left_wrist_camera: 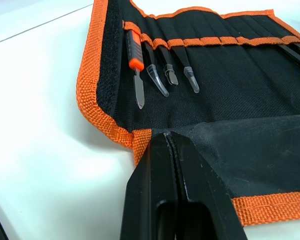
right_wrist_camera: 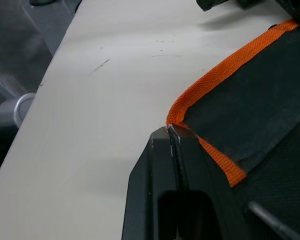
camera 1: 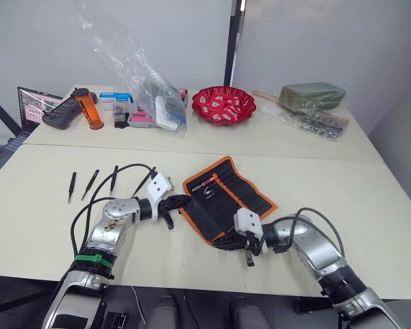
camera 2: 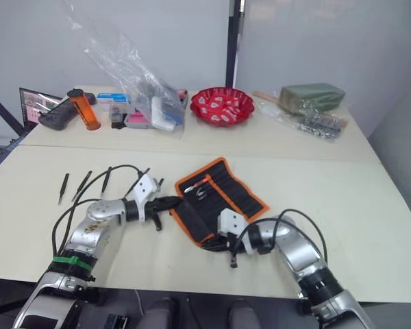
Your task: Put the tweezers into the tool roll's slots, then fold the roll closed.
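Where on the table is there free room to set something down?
Bare table lies right of the tool roll, and between the roll and the red bowl. Crowded: loose tweezers left of the roll, clutter along the far edge.

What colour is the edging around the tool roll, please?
Bright orange edging around the black tool roll, clearest in the left wrist view.

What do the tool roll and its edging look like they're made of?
The tool roll looks like matte black woven fabric, probably nylon: a fine weave shows. Its edging looks like orange woven webbing, ribbed and stitched on.
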### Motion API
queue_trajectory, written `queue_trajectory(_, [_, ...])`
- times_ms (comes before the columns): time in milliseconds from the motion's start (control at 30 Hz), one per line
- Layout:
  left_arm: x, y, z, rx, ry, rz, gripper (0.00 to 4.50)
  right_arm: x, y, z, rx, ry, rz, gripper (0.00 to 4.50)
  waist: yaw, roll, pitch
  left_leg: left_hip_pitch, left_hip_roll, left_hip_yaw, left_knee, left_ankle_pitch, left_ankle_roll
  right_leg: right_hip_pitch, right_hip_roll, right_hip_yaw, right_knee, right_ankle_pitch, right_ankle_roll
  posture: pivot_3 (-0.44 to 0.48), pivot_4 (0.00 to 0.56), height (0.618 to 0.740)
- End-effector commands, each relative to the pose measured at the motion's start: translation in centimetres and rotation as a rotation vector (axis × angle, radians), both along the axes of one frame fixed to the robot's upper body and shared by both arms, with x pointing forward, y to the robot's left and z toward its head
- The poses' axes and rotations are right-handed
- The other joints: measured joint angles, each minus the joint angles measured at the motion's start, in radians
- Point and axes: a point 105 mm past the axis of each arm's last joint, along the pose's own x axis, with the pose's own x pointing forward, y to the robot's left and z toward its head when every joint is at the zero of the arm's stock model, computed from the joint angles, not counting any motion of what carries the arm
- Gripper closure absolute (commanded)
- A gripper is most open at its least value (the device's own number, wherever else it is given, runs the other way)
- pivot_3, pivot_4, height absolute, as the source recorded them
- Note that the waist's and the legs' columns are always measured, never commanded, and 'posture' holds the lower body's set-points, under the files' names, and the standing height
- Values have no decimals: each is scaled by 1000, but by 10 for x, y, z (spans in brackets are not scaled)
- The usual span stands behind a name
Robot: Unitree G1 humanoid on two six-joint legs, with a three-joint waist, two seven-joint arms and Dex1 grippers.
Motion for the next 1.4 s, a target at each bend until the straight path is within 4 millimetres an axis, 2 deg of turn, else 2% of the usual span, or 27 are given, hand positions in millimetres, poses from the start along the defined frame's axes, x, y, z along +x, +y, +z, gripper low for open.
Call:
queue_trajectory(33, [1,14,20,-42,-39,8,4488,-8,-10,2,0,87,-7,4500,-3,0,3,-2,0,0,0,0,0,-1,0,0,0,0,0,0,150,740])
queue_trajectory(167, [-7,24,40,-126,-28,-37,4488,-16,-20,19,43,157,5,4500,-4,-1,13,-5,0,0,0,0,0,-5,0,0,1,1,1,0,150,740])
queue_trajectory(367, [-11,58,64,-105,-74,17,4488,-11,-46,51,157,187,-81,4500,-6,-3,30,-7,0,-1,1,0,0,-5,0,-1,1,1,1,0,150,740])
queue_trajectory(433, [-14,75,71,-105,-90,67,4488,-2,-60,60,184,175,-159,4500,-10,-3,31,-7,0,-1,0,0,0,-6,0,-1,1,1,1,0,150,740])
queue_trajectory(567, [-32,113,79,-121,-98,197,4488,25,-101,70,189,124,-379,4500,-13,-3,33,-7,1,0,0,0,0,-6,0,0,1,1,1,0,150,740])
queue_trajectory(633, [-43,134,83,-114,-136,285,3971,38,-126,68,166,69,-496,4500,-13,-4,34,-7,1,0,0,0,0,-7,0,-1,1,1,0,0,150,740])
queue_trajectory(667, [-48,142,86,-110,-156,321,3796,41,-136,66,160,57,-532,3970,-11,-4,34,-7,1,0,0,0,0,-7,0,0,1,1,0,0,150,740])
queue_trajectory(700, [-51,146,87,-108,-169,341,3424,42,-141,65,158,52,-547,3685,-9,-5,35,-7,1,1,0,0,0,-7,0,0,1,1,0,0,150,740])
queue_trajectory(833, [-83,194,88,-115,-207,550,2124,56,-184,59,155,4,-706,2283,-8,-6,36,-7,2,1,0,0,0,-7,-1,0,0,0,-1,0,150,740])
queue_trajectory(867, [-94,203,83,-103,-202,596,1790,59,-192,60,168,-1,-734,1964,-11,-6,37,-7,1,2,0,0,0,-7,-1,0,0,0,-1,0,150,740])
queue_trajectory(900, [-106,211,79,-99,-198,644,1324,62,-200,61,181,-6,-760,1459,-11,-5,37,-6,2,3,0,0,0,-7,-2,0,0,0,-2,0,150,740])
queue_trajectory(1000, [-130,229,71,-118,-199,773,519,70,-212,63,192,-15,-800,656,-20,-5,39,-6,2,4,0,0,0,-8,-2,1,0,-1,-5,0,150,740])
queue_trajectory(1067, [-142,237,71,-161,-210,846,0,72,-214,63,192,-11,-801,26,-23,-7,40,-6,2,5,0,0,0,-8,-2,1,1,-1,-7,0,150,740])
queue_trajectory(1167, [-158,240,76,-211,-237,927,0,77,-207,71,229,-3,-775,26,-21,-9,41,-5,3,5,1,0,0,-8,-1,1,1,-1,-8,0,150,740])
queue_trajectory(1200, [-165,242,76,-223,-241,961,0,80,-196,77,251,19,-735,26,-22,-9,41,-6,3,5,1,0,0,-8,-1,1,1,-1,-8,0,150,740])
queue_trajectory(1267, [-180,244,71,-230,-237,1027,0,83,-160,95,285,72,-593,26,-28,-10,41,-6,3,6,2,0,0,-8,-1,2,1,-1,-8,0,150,740])
queue_trajectory(1400, [-196,240,59,-208,-206,1113,0,82,-101,132,351,119,-381,26,-42,-9,42,-5,5,10,1,0,0,-11,-1,3,2,-1,-8,0,150,740])
